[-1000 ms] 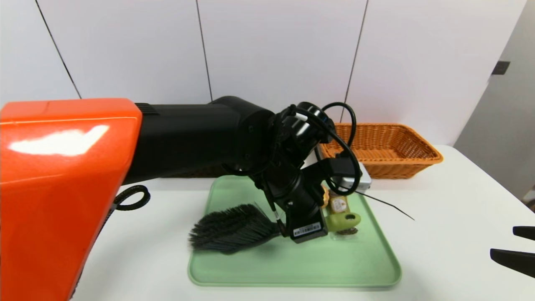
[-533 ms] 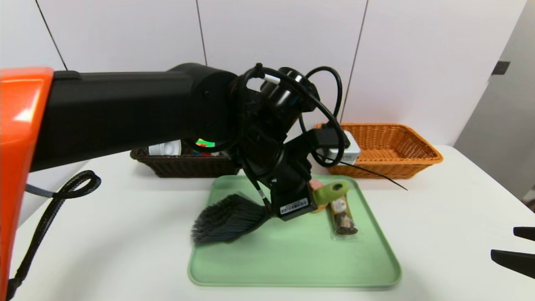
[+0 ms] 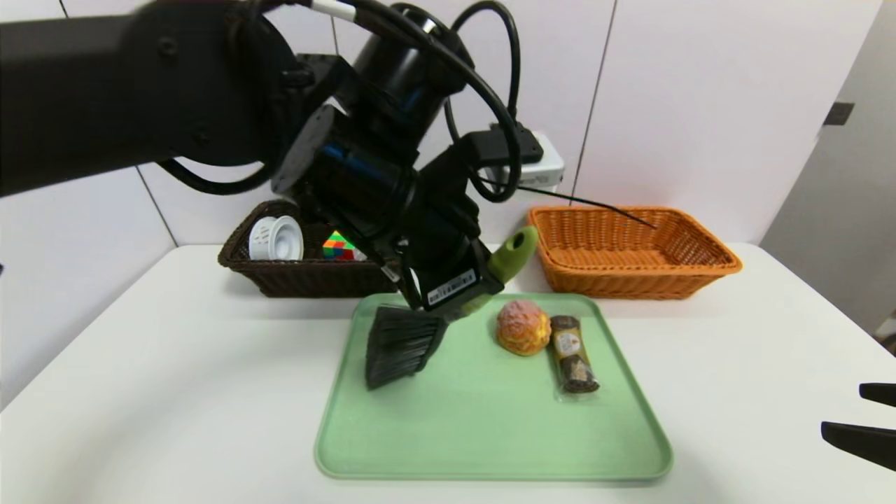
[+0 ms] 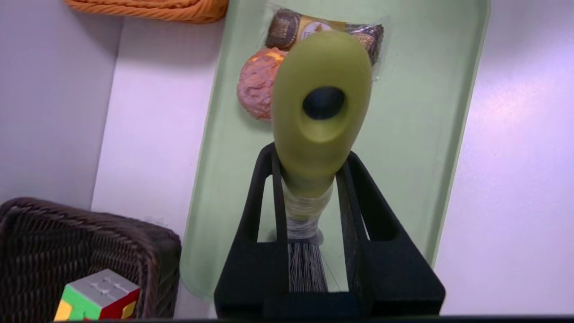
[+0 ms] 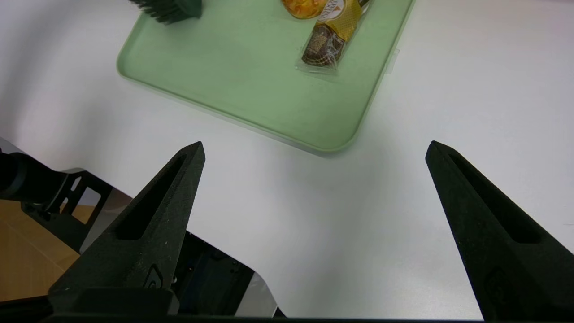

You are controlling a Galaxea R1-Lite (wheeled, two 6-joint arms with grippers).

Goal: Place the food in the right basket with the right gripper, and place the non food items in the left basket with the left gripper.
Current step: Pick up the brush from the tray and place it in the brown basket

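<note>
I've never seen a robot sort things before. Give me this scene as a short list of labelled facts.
left gripper: shut on the brush's green handle, above the tray
right gripper: open, parked beyond the tray's near right corner
dark basket: white spool, puzzle cube
on the tray: bun, wrapped snack
orange basket: no food in it

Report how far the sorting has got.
Done: the white spool and puzzle cube lie in the dark brown basket.
In hand: the left gripper grips the green-handled brush above the green tray.
Left: brush into that basket; bun and wrapped snack, both on the tray, into the orange basket.
</note>
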